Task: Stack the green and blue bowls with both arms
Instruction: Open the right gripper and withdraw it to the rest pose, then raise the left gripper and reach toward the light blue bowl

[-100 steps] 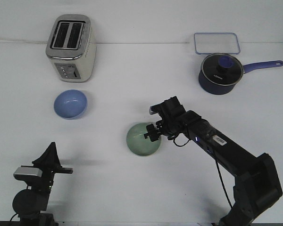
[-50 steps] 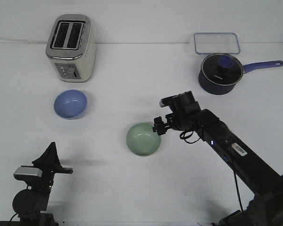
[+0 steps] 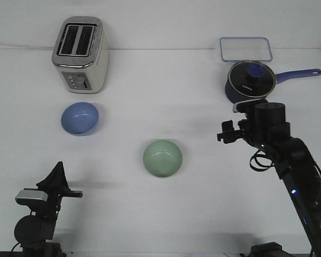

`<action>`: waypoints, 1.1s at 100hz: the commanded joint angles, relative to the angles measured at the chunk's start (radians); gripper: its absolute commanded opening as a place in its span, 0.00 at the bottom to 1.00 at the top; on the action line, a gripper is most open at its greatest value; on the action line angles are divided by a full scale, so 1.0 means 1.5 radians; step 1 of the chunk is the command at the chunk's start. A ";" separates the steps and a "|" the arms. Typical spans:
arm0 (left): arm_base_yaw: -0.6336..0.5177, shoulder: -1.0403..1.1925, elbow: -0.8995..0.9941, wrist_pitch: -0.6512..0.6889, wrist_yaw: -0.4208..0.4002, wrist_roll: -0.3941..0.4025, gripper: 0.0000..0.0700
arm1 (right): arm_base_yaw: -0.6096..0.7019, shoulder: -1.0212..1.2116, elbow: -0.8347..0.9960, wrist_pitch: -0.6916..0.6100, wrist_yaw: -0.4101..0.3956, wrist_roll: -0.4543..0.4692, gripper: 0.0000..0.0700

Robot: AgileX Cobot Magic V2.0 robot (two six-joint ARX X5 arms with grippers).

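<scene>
Green bowl [image 3: 162,158] free, right of blue bowl [image 3: 80,118] | right gripper [image 3: 227,132] beside saucepan [image 3: 248,83], left gripper [image 3: 58,179] parked; left jaws shut, I cannot tell the right's | risk: I clip saucepan.

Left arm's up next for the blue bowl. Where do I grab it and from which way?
Take the blue bowl by its rim, probably the near edge facing the left end effector, coming down from above. It sits upright and open, so one finger can go inside the wall and one outside. The toaster crowds the far side.
</scene>
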 commanded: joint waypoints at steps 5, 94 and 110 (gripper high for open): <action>0.001 -0.001 -0.013 0.010 0.001 0.001 0.01 | -0.019 -0.040 -0.005 0.009 0.001 -0.024 0.61; 0.001 -0.001 -0.013 0.010 0.001 0.001 0.01 | -0.046 -0.459 -0.560 0.470 0.011 -0.006 0.61; 0.001 -0.001 -0.013 0.010 0.001 0.001 0.01 | -0.046 -0.460 -0.560 0.472 0.019 -0.005 0.61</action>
